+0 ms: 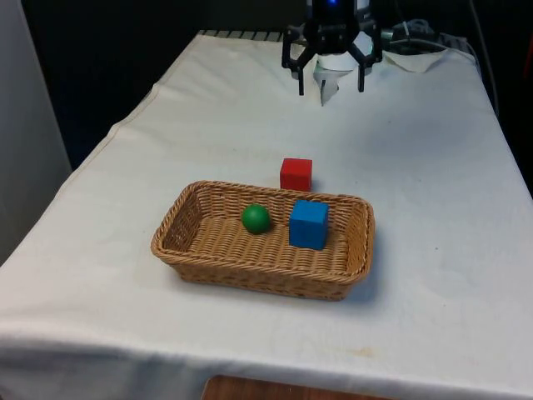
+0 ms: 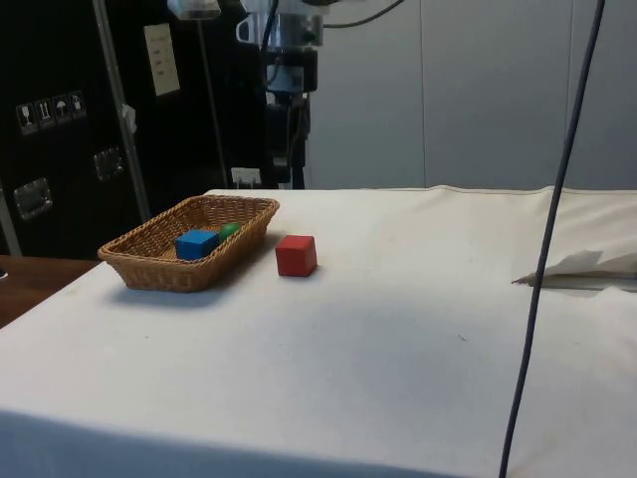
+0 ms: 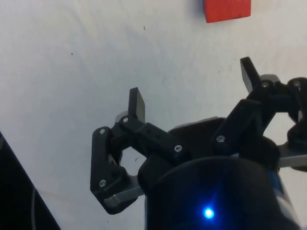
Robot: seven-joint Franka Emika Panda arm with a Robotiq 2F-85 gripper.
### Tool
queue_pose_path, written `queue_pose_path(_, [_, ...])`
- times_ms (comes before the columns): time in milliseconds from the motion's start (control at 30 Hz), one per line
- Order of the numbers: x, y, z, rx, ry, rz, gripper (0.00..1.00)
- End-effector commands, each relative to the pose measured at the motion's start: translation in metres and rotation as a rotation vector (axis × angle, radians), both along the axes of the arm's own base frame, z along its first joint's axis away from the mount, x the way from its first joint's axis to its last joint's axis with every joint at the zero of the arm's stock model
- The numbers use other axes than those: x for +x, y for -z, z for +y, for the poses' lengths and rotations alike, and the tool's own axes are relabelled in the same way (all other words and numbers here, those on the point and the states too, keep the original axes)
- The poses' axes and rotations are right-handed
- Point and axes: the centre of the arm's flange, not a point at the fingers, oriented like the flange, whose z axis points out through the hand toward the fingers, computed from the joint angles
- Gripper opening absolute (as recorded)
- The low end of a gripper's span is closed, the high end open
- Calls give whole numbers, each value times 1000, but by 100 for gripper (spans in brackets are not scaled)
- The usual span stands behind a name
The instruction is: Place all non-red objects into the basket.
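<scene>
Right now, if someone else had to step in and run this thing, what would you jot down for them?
Gripper: fingers open, holding nothing, raised over the table's far end.
Wicker basket: green ball and blue cube lie inside, side by side.
Red cube: on the cloth just outside the basket's far rim.
Done: both non-red things are in.
Left: seemingly nothing; leave the red cube.

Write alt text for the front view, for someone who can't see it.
A wicker basket on a white-clothed table holds a green ball and a blue cube. A red cube sits on the cloth just beyond the basket's far rim. The open black gripper hangs empty above the table's far end.
</scene>
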Motion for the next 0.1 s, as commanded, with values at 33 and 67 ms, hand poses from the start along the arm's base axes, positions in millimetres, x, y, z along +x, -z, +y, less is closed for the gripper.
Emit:
queue_pose_path(33, [1, 1, 0, -1, 17, -3, 100])
queue_pose_path(67, [0, 1, 0, 0, 11, -1, 100])
